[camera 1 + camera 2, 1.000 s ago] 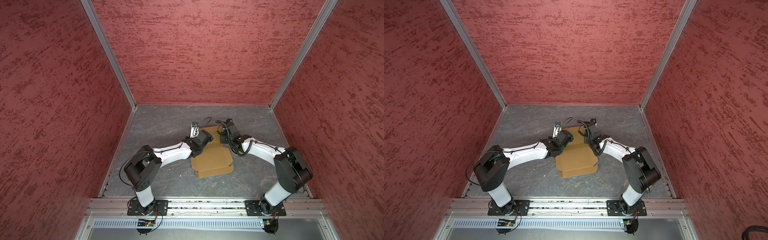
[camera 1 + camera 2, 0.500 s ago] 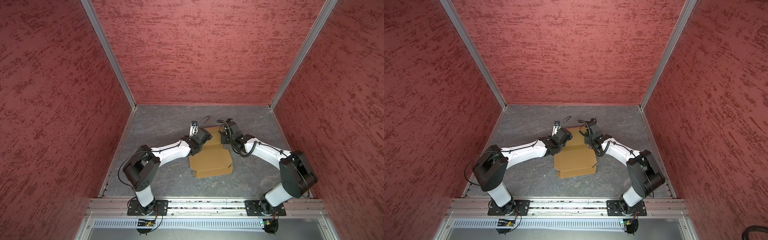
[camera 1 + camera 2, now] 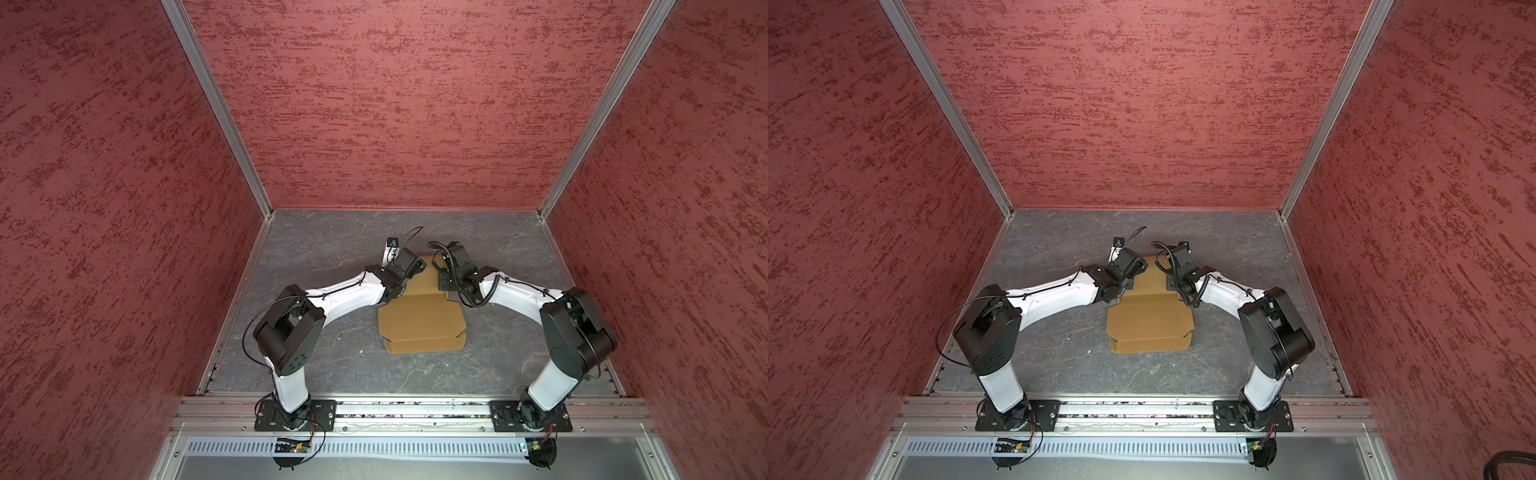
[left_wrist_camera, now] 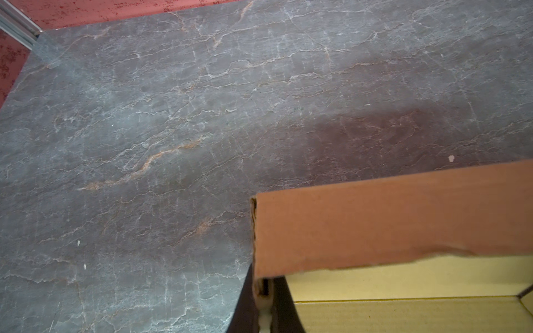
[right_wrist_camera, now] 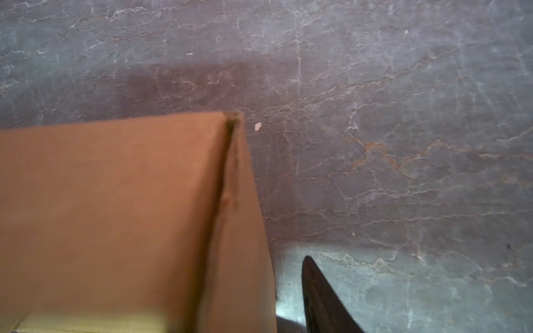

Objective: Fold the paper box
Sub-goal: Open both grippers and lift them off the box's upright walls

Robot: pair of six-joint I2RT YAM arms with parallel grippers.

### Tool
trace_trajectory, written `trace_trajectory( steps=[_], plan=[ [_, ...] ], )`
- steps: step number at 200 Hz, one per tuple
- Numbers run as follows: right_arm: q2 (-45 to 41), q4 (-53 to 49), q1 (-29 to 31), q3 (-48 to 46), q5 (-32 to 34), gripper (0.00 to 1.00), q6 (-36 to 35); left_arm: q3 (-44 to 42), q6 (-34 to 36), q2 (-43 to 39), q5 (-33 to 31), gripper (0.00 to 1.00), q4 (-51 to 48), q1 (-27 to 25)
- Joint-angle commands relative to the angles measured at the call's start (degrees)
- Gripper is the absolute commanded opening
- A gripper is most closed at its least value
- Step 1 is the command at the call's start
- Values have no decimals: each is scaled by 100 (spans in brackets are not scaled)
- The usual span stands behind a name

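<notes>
There are two white and black robot arms, a left arm point(image 3: 345, 293) and a right arm point(image 3: 519, 297). Each arm has one black pincer, so that makes two: the left pincer point(image 4: 263, 291) and the right pincer point(image 5: 277, 271). Between the two pincers lies one tan-brown cardboard paper box point(image 3: 419, 320). Under both pincers is one grey stone-look table point(image 3: 332, 241). Around the pincers stand three rough red walls point(image 3: 395, 104). Behind the pincers stand two silver metal posts point(image 3: 216, 108). One tiny pale crumb point(image 5: 258, 126) lies just past the right pincer.
</notes>
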Motion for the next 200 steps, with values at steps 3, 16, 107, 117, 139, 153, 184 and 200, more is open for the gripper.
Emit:
trace_trajectory(
  steps=[3, 16, 107, 117, 139, 153, 184, 200],
  plan=[
    [39, -505, -34, 280, -41, 42, 378, 7, 72, 413, 521, 0, -845, 37],
    [12, -618, -33, 297, -63, 42, 474, 29, 101, 474, 682, 0, -869, 76],
    [-231, -1050, -30, 612, -133, 60, 496, 265, 250, 957, 1221, 0, -1125, 181],
    [-237, -1069, -38, 647, -131, 61, 486, 279, 251, 1001, 1228, 0, -1125, 184],
    [-292, -1126, -35, 689, -106, 62, 470, 307, 242, 1086, 1254, 0, -1162, 199],
    [-315, -1155, -39, 703, -74, 63, 447, 330, 225, 1108, 1264, 0, -1175, 202],
    [-353, -1175, -71, 696, -33, 64, 425, 381, 222, 1106, 1242, 0, -1226, 225],
    [-361, -1150, -98, 690, -34, 65, 427, 402, 224, 1073, 1223, 1, -1254, 241]
  ],
)
